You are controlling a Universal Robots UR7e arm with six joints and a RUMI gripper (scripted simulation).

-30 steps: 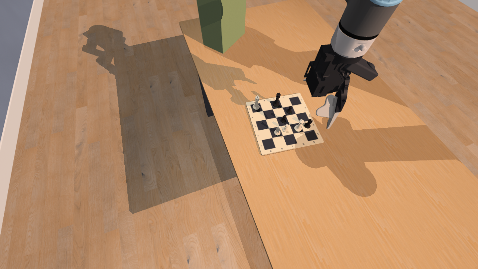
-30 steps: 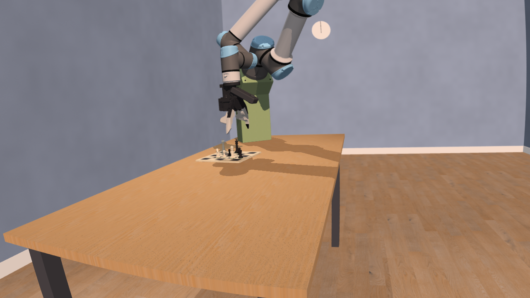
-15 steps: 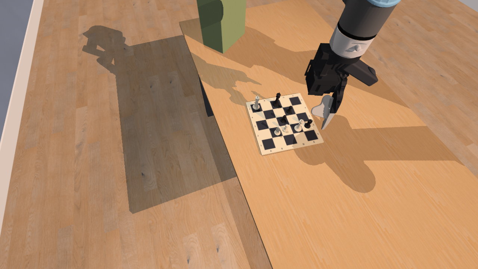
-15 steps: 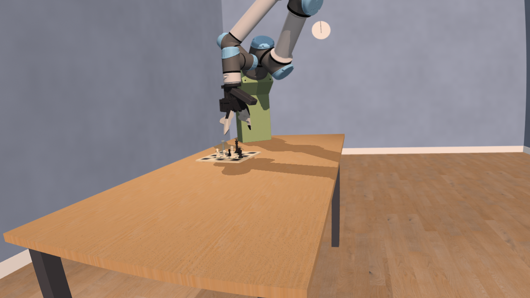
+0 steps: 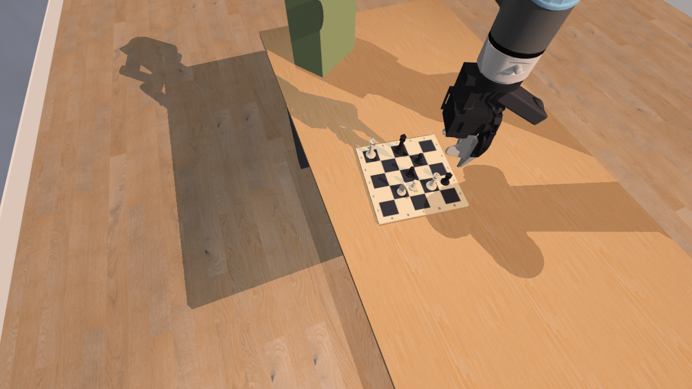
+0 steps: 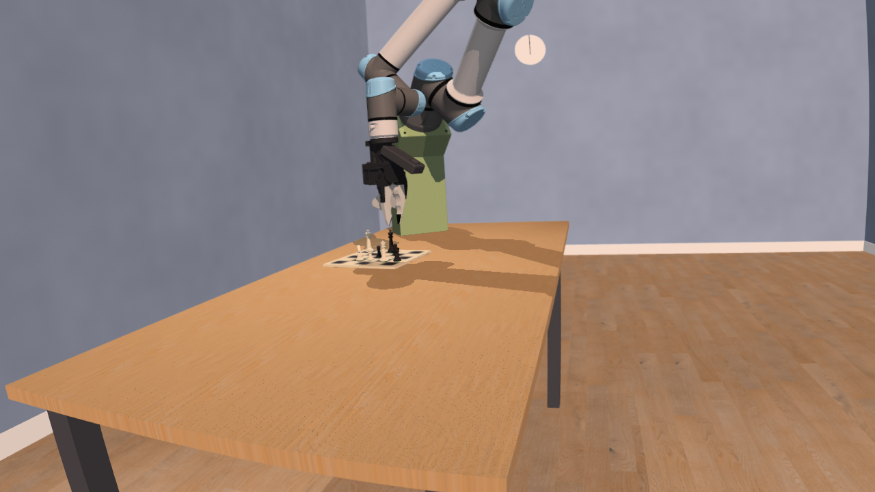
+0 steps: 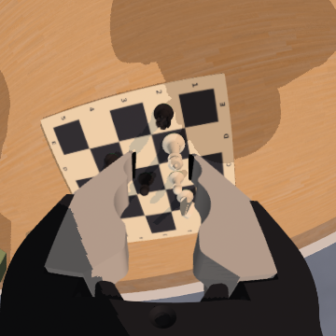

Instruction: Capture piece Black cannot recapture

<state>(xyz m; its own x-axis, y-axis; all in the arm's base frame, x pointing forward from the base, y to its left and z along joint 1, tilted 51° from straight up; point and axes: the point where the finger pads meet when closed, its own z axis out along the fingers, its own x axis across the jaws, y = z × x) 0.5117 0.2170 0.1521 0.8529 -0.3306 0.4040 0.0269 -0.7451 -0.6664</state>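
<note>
The small chessboard (image 5: pixel 450 195) (image 6: pixel 342 262) (image 7: pixel 198 107) lies on the table with several upright pieces. A white king (image 5: pixel 371 148) and a tall black piece (image 5: pixel 401 145) stand on the far rank. Two black pawns (image 5: pixel 419 158) (image 5: pixel 411 171) stand mid-board. Two white pawns (image 5: pixel 401 189) (image 5: pixel 413 185), a taller white piece (image 5: pixel 432 181) (image 7: pixel 173 142) and a black piece (image 5: pixel 445 179) (image 7: pixel 163 116) stand in a row nearer the front. My gripper (image 5: pixel 461 154) (image 6: pixel 391 210) (image 7: pixel 162 155) hangs well above the board's right side. Its fingers are drawn in but apart, with nothing between them.
The green robot base (image 5: pixel 321 33) (image 6: pixel 425 183) stands at the table's far end behind the board. The table's left edge (image 5: pixel 333 232) runs close beside the board. The arm's shadow falls across the board's right side.
</note>
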